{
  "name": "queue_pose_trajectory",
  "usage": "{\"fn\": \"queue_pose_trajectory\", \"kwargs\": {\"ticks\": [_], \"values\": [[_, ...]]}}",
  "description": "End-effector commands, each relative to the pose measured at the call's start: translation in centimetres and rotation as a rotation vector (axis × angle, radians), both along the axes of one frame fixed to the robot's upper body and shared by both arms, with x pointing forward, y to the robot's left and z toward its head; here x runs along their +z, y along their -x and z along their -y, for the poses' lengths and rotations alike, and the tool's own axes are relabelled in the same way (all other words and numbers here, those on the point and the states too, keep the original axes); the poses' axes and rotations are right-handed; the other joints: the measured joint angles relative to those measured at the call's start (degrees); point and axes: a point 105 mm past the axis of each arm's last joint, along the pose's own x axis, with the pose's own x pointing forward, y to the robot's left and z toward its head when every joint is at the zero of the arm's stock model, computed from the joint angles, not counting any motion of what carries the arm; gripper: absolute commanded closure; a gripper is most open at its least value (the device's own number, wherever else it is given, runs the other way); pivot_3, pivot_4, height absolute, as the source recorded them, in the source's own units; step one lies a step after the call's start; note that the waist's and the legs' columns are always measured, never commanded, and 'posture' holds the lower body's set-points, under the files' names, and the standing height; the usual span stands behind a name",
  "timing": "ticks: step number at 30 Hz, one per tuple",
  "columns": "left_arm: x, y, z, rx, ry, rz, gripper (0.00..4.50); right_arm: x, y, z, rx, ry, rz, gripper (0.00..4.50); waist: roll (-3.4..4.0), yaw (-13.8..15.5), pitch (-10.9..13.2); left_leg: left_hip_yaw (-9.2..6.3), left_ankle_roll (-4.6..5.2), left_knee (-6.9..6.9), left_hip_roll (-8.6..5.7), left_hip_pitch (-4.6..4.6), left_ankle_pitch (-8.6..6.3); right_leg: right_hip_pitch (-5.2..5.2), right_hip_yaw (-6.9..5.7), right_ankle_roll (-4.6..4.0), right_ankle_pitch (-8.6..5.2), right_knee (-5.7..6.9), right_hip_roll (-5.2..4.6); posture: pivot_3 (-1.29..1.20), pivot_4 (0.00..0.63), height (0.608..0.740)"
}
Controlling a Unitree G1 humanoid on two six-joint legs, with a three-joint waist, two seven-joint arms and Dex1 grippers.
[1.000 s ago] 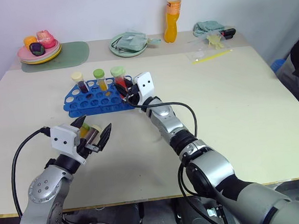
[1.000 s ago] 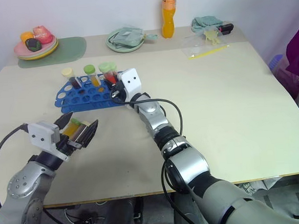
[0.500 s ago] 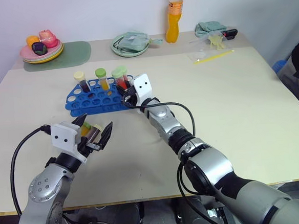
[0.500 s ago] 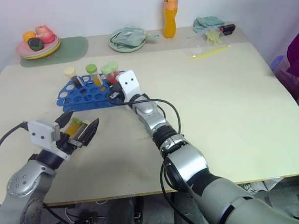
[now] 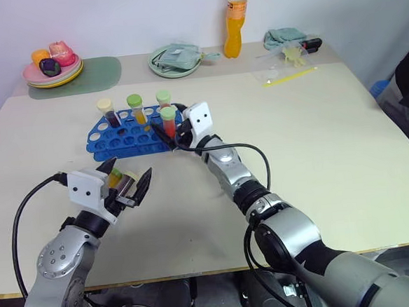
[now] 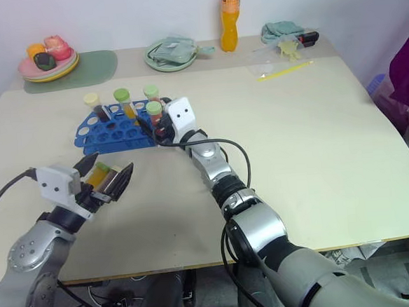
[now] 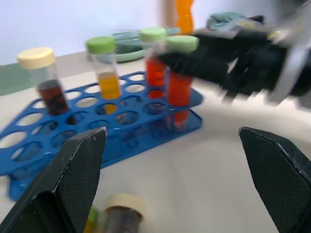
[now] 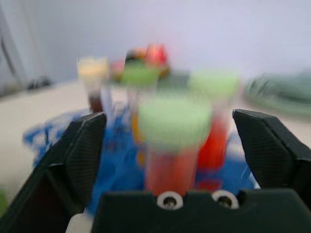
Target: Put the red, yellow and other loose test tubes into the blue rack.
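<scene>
The blue rack (image 5: 129,135) stands on the table with several capped tubes upright in it: a cream-capped dark one (image 5: 106,111), a green-capped yellow one (image 5: 137,108) and two green-capped red ones (image 5: 163,100). My right gripper (image 5: 166,133) is open, its fingers either side of the nearer red tube (image 8: 174,145), which stands in the rack's front row. My left gripper (image 5: 131,167) is open near the table's front left. Two loose tubes (image 5: 122,182), one yellow and one with a cream cap (image 7: 121,206), lie on the table below its fingers.
Along the far edge are a plate of toy fruit (image 5: 52,67) on a green mat (image 5: 93,73), a green plate with a cloth (image 5: 177,58), an orange bottle (image 5: 236,25), a teal cloth (image 5: 284,35) and a clear bag (image 5: 283,74).
My right gripper has opened and let go of the red tube, which now stands in the rack. The left gripper has stayed where it was.
</scene>
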Motion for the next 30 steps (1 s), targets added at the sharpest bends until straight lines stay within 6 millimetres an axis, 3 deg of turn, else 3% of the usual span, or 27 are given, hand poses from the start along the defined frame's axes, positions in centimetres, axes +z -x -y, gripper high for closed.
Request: {"fn": "queue_pose_trajectory", "kwargs": {"ticks": [1,6,10,12,15,17,24,30], "values": [[2.7,-0.2,-0.7,0.023,0.001,0.030,0.00,2.2,1.8,0.8,0.097,0.013,0.122,0.22,-0.05,0.29,-0.03,-0.02,0.00,0.00,0.00,0.00,0.00,0.02,-0.01,0.00,0.00,0.01,0.00,0.00,0.150,0.729],[3.7,-0.8,-1.9,0.043,-0.102,-0.068,0.00,0.8,3.8,5.0,0.273,0.217,0.091,0.22,-0.04,0.85,-0.02,-0.03,0.02,0.07,-0.08,0.00,0.00,0.09,-0.01,0.02,0.00,-0.02,-0.04,0.00,0.150,0.729],[4.0,-1.0,-3.2,0.075,-0.157,-0.169,0.00,-1.3,6.8,7.6,0.438,0.418,0.033,0.22,-0.05,0.65,0.03,-0.03,0.04,0.06,-0.04,0.01,-0.01,0.09,-0.02,0.02,-0.01,-0.03,-0.01,0.00,0.150,0.729],[3.4,-1.0,-3.5,0.060,-0.270,-0.304,0.00,-2.2,8.7,9.1,0.518,0.522,0.001,0.22,-0.09,0.33,0.06,0.00,0.04,0.02,0.02,0.04,-0.01,0.07,0.00,0.01,-0.02,-0.02,0.08,0.00,0.150,0.729],[2.1,-0.8,-3.6,-0.037,-0.280,-0.614,0.00,-2.6,11.1,10.8,0.633,0.606,-0.061,0.22,-0.04,0.75,0.19,-0.04,0.04,0.00,0.07,0.03,-0.01,0.06,-0.02,-0.04,-0.07,0.02,0.17,0.00,0.150,0.729],[2.1,-0.7,-3.3,-0.083,-0.322,-0.748,0.00,-2.1,11.9,11.3,0.672,0.592,-0.085,0.22,-0.09,0.70,0.22,-0.10,0.04,0.06,0.05,0.03,-0.01,0.12,-0.07,-0.01,-0.09,0.01,0.19,0.00,0.150,0.729],[3.2,-1.4,-2.6,-0.138,-0.398,-0.856,0.00,-0.9,11.9,11.7,0.654,0.548,-0.097,0.22,-0.18,0.65,0.30,-0.08,0.03,0.06,0.04,0.01,-0.01,0.11,-0.05,0.03,-0.12,0.01,0.16,0.00,0.150,0.729],[3.2,-2.2,-5.1,-0.064,-0.418,-0.918,0.00,-0.9,11.8,11.5,0.626,0.526,-0.100,0.22,-0.19,0.71,0.31,-0.05,0.02,0.06,0.03,0.00,0.00,0.08,-0.02,0.02,-0.12,0.01,0.12,0.00,0.150,0.729]]}}
